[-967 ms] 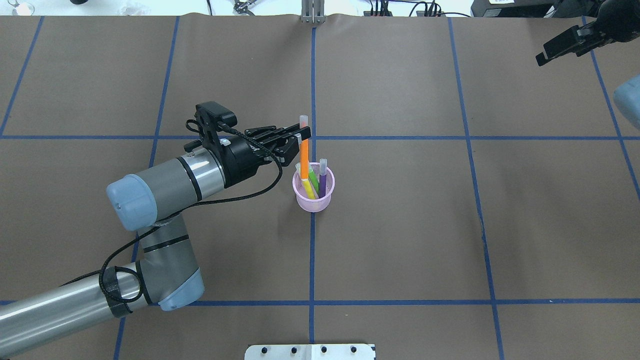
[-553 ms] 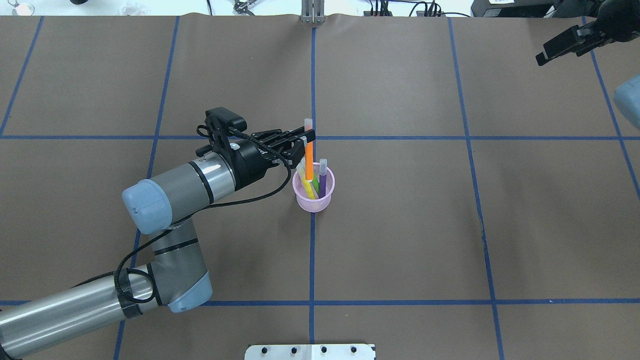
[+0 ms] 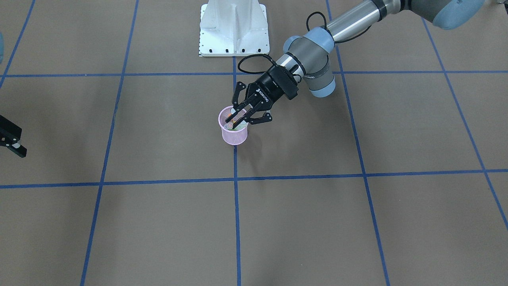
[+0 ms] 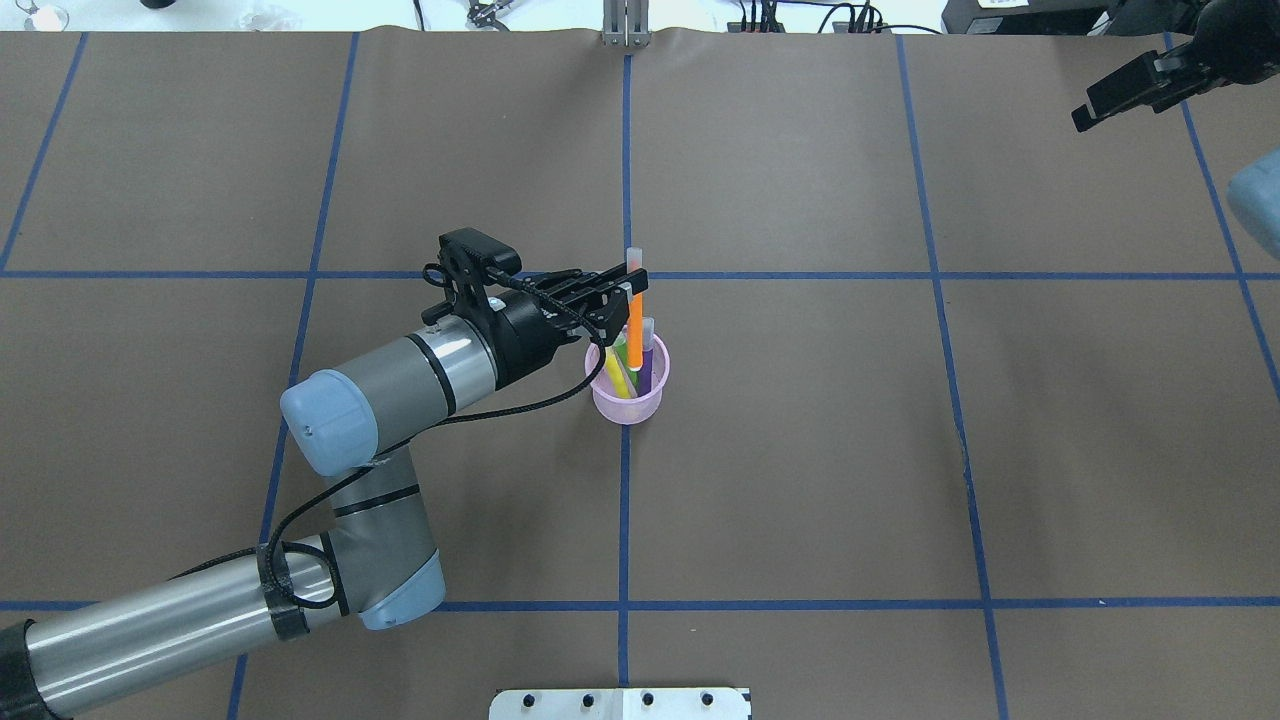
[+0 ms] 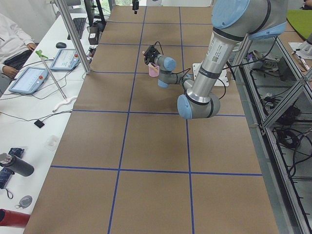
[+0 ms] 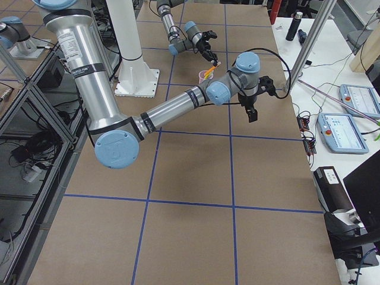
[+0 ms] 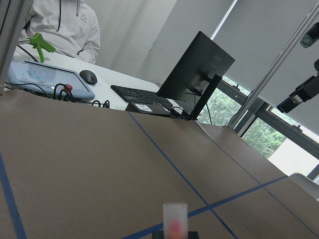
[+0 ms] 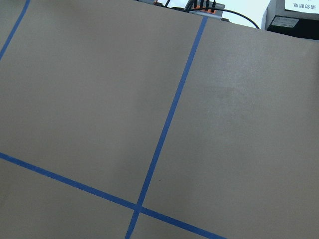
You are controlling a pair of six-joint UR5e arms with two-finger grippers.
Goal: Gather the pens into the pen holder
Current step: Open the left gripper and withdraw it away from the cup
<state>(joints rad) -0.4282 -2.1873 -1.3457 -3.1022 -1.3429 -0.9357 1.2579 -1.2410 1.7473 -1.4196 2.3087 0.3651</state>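
Brown paper tabletop (image 4: 800, 450), pink mesh pen holder (image 4: 627, 405), left hand (image 4: 630, 284) clamped on slim orange pen (image 4: 635, 332)

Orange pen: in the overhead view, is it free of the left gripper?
No, the left gripper is shut on the orange pen just below its cap, holding it upright at the pen holder.
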